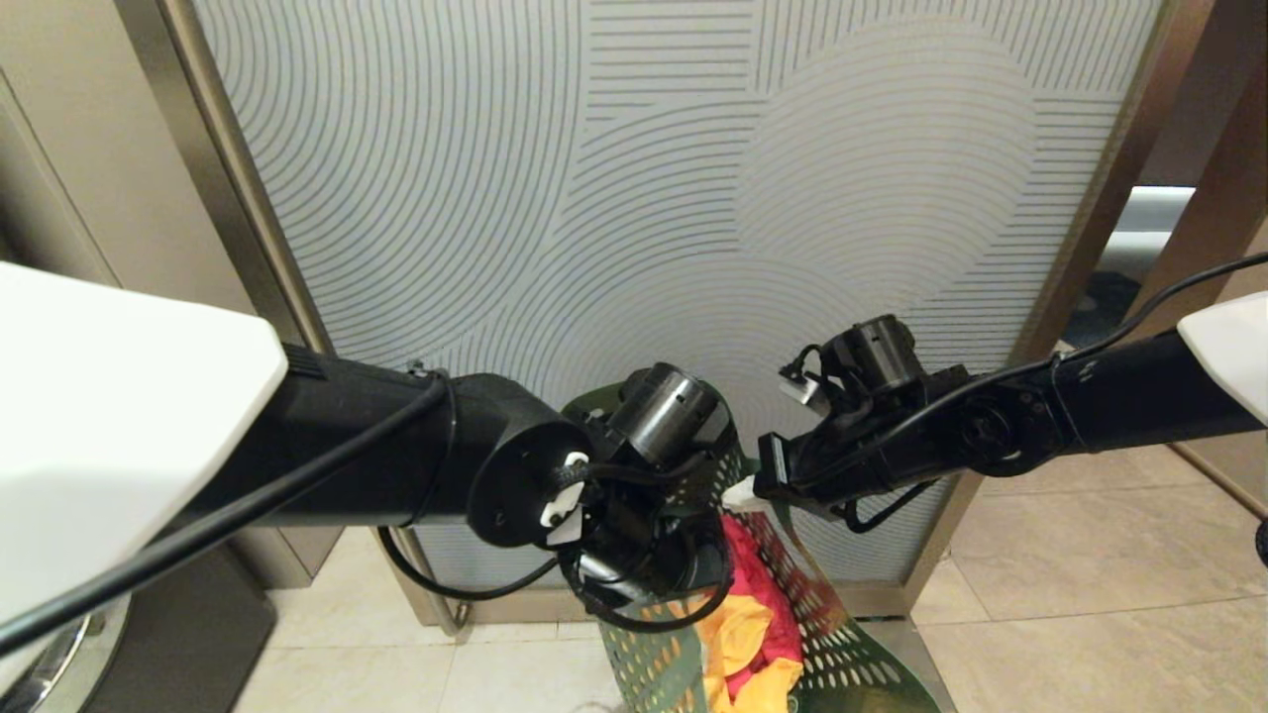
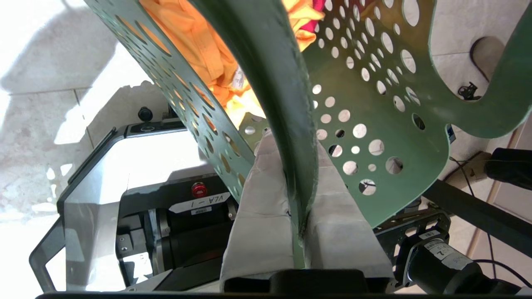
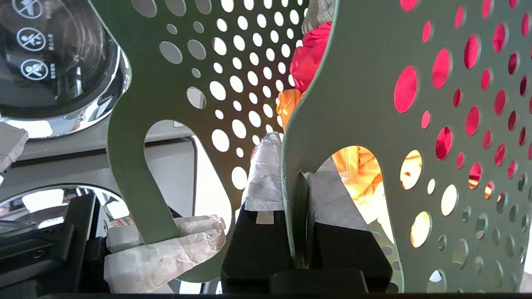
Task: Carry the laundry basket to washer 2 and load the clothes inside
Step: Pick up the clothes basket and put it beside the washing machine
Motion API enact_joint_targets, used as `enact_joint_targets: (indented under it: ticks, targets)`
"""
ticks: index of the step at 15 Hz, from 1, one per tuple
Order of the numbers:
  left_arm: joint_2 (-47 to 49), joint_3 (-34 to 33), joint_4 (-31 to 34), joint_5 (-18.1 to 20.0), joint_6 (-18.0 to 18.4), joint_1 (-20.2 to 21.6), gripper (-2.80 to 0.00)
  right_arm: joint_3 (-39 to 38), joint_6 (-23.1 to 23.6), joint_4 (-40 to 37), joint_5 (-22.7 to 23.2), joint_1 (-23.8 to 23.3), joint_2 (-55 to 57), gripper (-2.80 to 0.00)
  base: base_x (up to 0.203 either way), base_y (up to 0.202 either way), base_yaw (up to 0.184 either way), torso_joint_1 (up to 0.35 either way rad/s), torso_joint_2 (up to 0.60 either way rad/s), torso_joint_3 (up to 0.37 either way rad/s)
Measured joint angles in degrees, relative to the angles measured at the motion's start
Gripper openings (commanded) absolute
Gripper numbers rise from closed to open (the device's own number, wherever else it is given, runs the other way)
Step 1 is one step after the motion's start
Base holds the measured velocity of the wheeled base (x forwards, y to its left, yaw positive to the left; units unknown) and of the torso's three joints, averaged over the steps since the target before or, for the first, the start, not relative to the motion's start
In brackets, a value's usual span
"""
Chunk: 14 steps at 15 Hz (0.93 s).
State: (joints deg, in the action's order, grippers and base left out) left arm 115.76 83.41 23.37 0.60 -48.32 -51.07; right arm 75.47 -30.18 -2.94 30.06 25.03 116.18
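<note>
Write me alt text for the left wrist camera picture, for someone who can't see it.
The left tool, its white-wrapped fingers shut on the rim of the dark green perforated laundry basket, holds it above pale floor tiles. Orange-yellow clothes show inside the basket, with the robot's base below.

Green perforated laundry basket [image 1: 842, 644] held up off the tiled floor.
Yellow garment [image 1: 738, 634] and pink-red garment [image 1: 758, 579] lay bunched inside; each side of its rim sat clamped between taped fingers.
</note>
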Motion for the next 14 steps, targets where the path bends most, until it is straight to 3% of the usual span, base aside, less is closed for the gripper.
enact_joint_targets:
  ticks: [10, 14]
  targets:
    - [0.0, 0.0, -0.3, 0.9, -0.1, -0.2, -2.8, -0.5, 0.5, 0.4, -0.2, 0.1, 0.2, -2.8, 0.0, 0.0, 0.0, 0.0, 0.0, 0.047]
    - [0.0, 0.1, -0.5, 3.3, -0.4, -0.2, -2.8, -0.5, 0.5, 0.4, -0.2, 0.1, 0.2, -2.8, -0.001, -0.01, 0.12, 0.002, 0.0, 0.004]
